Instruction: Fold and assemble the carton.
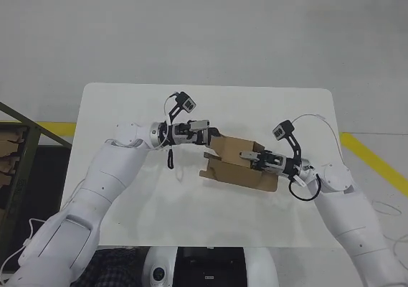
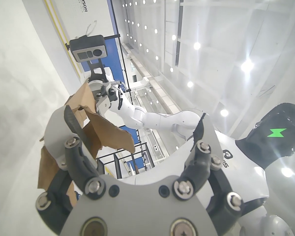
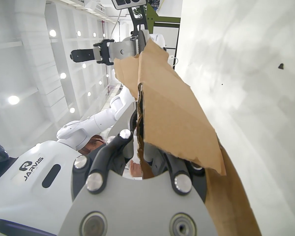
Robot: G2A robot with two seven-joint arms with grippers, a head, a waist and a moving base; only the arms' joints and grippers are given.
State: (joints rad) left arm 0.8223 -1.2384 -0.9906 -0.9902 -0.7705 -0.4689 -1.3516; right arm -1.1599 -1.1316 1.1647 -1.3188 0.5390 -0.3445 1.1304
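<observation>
R jaws grasp a wall of the brown cardboard carton (image 1: 236, 163) above the white table (image 1: 117, 107), prob. to steady it; L jaws, released, rest against its far flap, prob. for folding.

**Bright, even light with glare overhead**

Round ceiling lamps (image 2: 247, 65) flare into starbursts in the left wrist view and glow again in the right wrist view. The white table (image 1: 189, 215) is evenly lit. The carton (image 1: 236, 161) throws only a faint, soft shadow, as far as can be told. Both wrist views bend straight lines toward their edges.
</observation>
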